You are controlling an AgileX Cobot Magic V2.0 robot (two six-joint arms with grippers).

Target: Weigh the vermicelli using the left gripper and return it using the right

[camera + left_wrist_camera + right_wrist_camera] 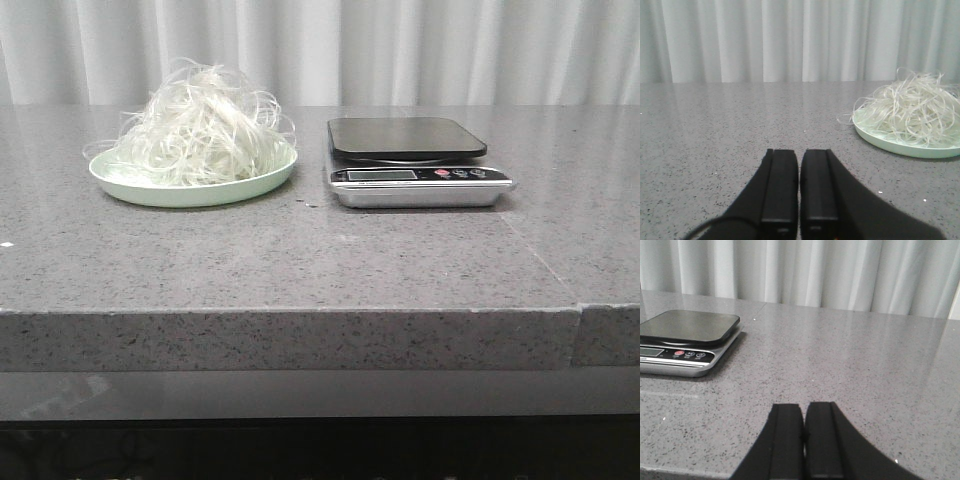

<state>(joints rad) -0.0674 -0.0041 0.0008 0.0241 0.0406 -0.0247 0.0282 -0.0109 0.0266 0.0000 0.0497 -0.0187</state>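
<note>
The left end effector (799,165) hangs low over the grey tabletop (320,260), fingers pressed together and empty; the right end effector (804,417) is posed the same. The vermicelli (205,135), a fluffy white tangle, is heaped on the pale green plate (150,190) beside the scale (415,165).

Both arms idle, low over the surface

The black left gripper (799,165) has its fingers pressed together, holding nothing; the black right gripper (804,420) likewise, closed and empty.
</note>
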